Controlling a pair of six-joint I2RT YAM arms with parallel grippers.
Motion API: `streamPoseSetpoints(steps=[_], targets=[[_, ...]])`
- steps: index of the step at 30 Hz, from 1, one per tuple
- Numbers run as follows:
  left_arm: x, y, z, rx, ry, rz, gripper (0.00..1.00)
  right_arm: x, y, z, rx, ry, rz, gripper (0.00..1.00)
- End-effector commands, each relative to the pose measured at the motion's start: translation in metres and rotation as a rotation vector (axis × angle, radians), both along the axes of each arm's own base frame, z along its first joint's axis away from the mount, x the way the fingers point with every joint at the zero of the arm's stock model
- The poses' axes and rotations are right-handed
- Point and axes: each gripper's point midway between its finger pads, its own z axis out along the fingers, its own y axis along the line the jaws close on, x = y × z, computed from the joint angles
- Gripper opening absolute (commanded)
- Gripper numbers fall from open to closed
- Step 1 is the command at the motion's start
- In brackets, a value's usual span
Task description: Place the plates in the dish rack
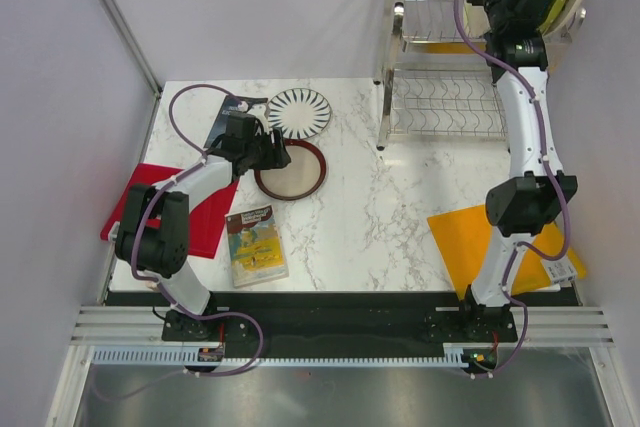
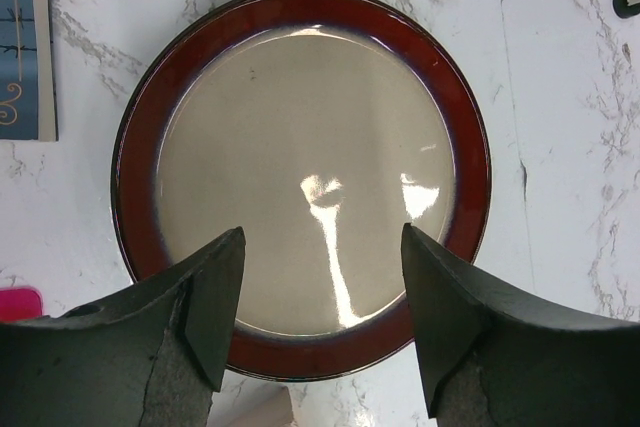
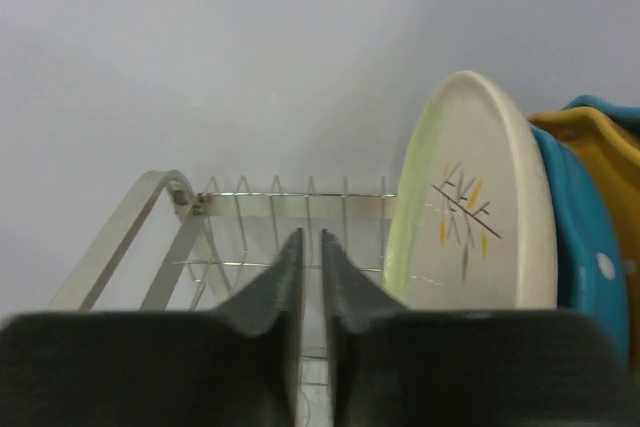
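Left end effector (image 2: 320, 267) wide over plate (image 2: 300, 117), likely slick, brittle: pinch near rim; right end effector (image 3: 310, 252) closed, empty

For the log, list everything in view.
striped plate: one, white and blue, on table.
maroon-rimmed plate: one, beige centre, beside it.
twig plate: one, cream, upright in rack.
teal plates: two, one dotted, upright beside it.
dish rack: one, steel, far right.
red board: one, near left.
orange board: one, near right.
yellow book: one, front centre.
table: one, white marble.
left end effector: open, over maroon-rimmed plate.
right end effector: shut, empty, at rack's top.
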Motion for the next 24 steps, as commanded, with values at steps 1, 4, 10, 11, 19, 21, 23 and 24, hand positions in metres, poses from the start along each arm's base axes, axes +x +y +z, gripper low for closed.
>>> streamPoseSetpoints(steps=[1,4,10,11,19,21,23,24], targets=[[0.005,0.004,0.015,0.029,-0.039,0.007,0.72,-0.053,0.046,0.056,0.021,-0.108,0.260,0.34],[0.005,0.019,-0.001,0.054,0.018,0.039,0.72,-0.097,0.100,0.016,-0.008,0.019,0.518,0.53],[0.008,0.043,-0.016,0.050,0.070,0.143,0.69,-0.182,0.149,-0.126,0.007,0.365,0.718,0.69],[0.010,0.045,-0.013,0.059,0.058,0.141,0.69,-0.197,0.153,-0.133,0.011,0.380,0.731,0.69],[0.019,0.065,-0.011,0.136,0.028,0.152,0.68,-0.247,0.159,-0.287,0.023,0.750,0.786,0.79],[0.019,0.071,-0.017,0.146,0.040,0.162,0.68,-0.246,0.162,-0.312,0.036,0.834,0.803,0.83],[0.021,0.074,-0.026,0.161,0.053,0.161,0.68,-0.243,0.165,-0.333,0.051,0.924,0.807,0.90],[0.022,0.076,-0.029,0.167,0.053,0.160,0.67,-0.238,0.167,-0.331,0.051,0.928,0.808,0.98]])
